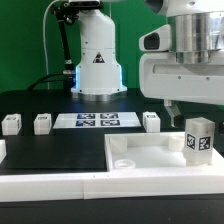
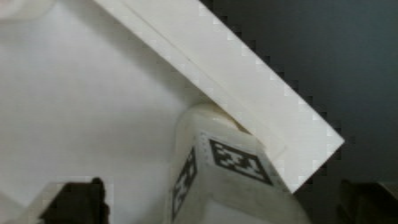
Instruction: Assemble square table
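Lower left, exterior view: white rail (image 1: 45, 172) lies on the counter (image 1: 30, 105), just beside the tabletop slab (image 1: 150, 170). Contact unclear. Likely a stop, so the slab stays put while legs go in.

Middle left: first loose leg (image 1: 10, 123) and second loose leg (image 1: 42, 122) stand apart in a row, well clear of the slab. Probably parked there as stock. Marker board (image 1: 97, 121) lies flat next along the row, with the third loose leg (image 1: 151, 120) beyond it. Robot base (image 1: 97, 60) stands behind, upper centre.

Lower centre: slab lies sockets-up. The near socket (image 1: 122, 162) is empty, ready for a leg.

Right: upright leg (image 1: 198, 137) stands at the slab's right corner, tagged faces showing. Nothing holds it, so I judge it seated in its socket. How firmly, can't tell.

Jaws hang directly above this leg, spread wide and pinching nothing. In the wrist view the leg (image 2: 222, 165) sits between them, with a clear gap to the fingertip (image 2: 80, 198) at the frame's lower left.

In the way: the slab's raised edge (image 2: 231, 70) runs close by the leg, so room on that side looks tight. The third loose leg is the nearest part to fetch, with an open path to it.
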Tool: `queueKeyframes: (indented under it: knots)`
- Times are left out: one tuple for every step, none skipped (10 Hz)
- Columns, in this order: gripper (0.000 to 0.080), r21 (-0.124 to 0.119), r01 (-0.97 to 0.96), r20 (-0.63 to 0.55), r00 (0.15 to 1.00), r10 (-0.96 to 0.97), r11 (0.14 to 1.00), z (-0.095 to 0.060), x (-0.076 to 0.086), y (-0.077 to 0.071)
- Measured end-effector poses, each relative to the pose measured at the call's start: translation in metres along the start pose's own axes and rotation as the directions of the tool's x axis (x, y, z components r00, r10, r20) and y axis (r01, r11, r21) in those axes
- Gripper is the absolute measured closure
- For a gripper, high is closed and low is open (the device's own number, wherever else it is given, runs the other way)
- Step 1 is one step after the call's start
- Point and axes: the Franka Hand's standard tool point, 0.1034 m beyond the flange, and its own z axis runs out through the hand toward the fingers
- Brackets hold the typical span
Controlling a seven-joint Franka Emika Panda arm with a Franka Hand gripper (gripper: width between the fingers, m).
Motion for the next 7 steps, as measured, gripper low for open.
queueKeyframes:
  knots:
    - [0.0151, 0.000, 0.111, 0.000, 0.994, -0.111, 0.994, 0.0002, 0.0011, 0.0010]
    - [0.0150, -0.001, 0.209, 0.001, 0.978, -0.209, 0.978, 0.0004, 0.0020, 0.0021]
    - [0.0150, -0.003, 0.296, 0.006, 0.955, -0.296, 0.955, 0.0006, 0.0014, 0.0024]
    - [0.0150, -0.015, 0.392, 0.013, 0.920, -0.392, 0.920, 0.0004, 0.0006, 0.0023]
    - [0.0150, -0.029, 0.485, 0.017, 0.874, -0.485, 0.874, -0.0002, 0.0001, 0.0006]
    - [0.0150, -0.044, 0.562, 0.027, 0.827, -0.561, 0.826, 0.0001, -0.0007, -0.0011]
    - [0.0150, -0.042, 0.631, 0.030, 0.776, -0.630, 0.775, -0.0001, -0.0002, -0.0014]
